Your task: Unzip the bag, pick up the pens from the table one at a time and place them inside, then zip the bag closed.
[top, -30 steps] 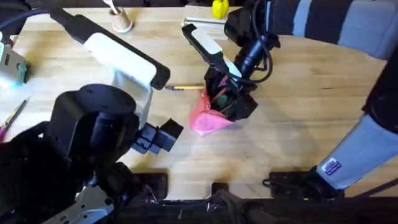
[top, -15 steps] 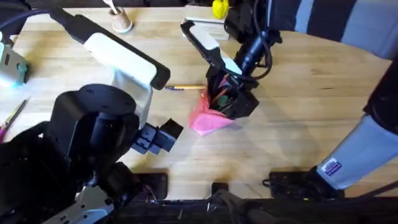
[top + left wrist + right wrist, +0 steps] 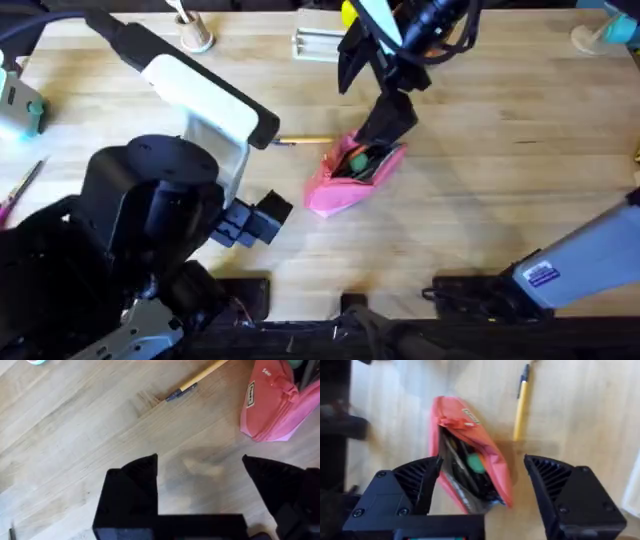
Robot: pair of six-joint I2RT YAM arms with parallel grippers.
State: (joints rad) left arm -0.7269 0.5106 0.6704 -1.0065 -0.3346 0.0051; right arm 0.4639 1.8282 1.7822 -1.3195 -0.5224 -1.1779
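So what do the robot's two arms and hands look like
Both are mostly black. The left arm has a bulky black joint housing and a white link. Its left hand has two broad, black, wedge-shaped fingers. The right hand has black fingers with ribbed inner faces, and black cables run along its arm.

Pink bag point(image 3: 345, 180); tan, dark-tipped pen point(image 3: 521, 405); light-wood table point(image 3: 500, 180).

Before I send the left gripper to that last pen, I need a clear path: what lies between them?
Bare table. In the left wrist view nothing lies between the open left gripper and the pen.
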